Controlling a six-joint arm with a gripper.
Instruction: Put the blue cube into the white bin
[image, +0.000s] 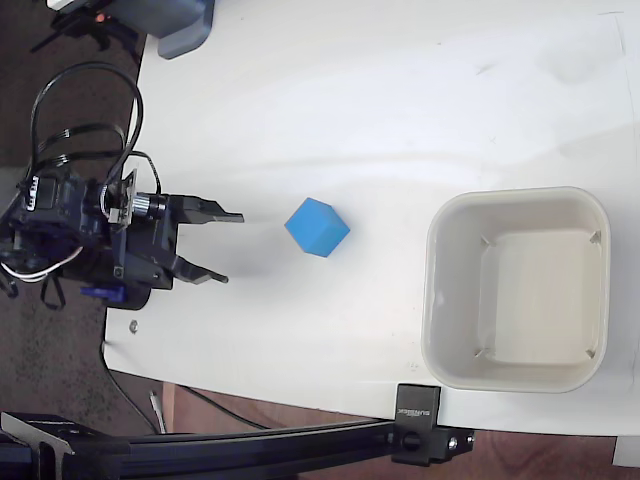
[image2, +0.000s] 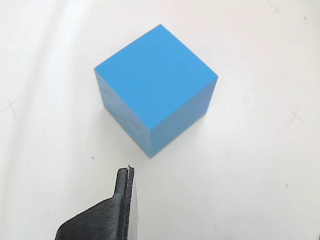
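Matte bright blue, the blue cube (image: 317, 227) sits corner-on upon the white bench (image: 330, 90), sharp-edged and plain-faced, with bare surface all around it. To its left in the fixed view the black gripper (image: 228, 247) has its two fingers spread wide apart, holding nothing and clear of the cube. In the wrist view one ribbed black fingertip (image2: 122, 200) lies just short of the cube's near corner. The white bin (image: 440, 300), smooth off-white plastic with rounded corners and a thick rim, stands well apart at the right, near the bench's edge.
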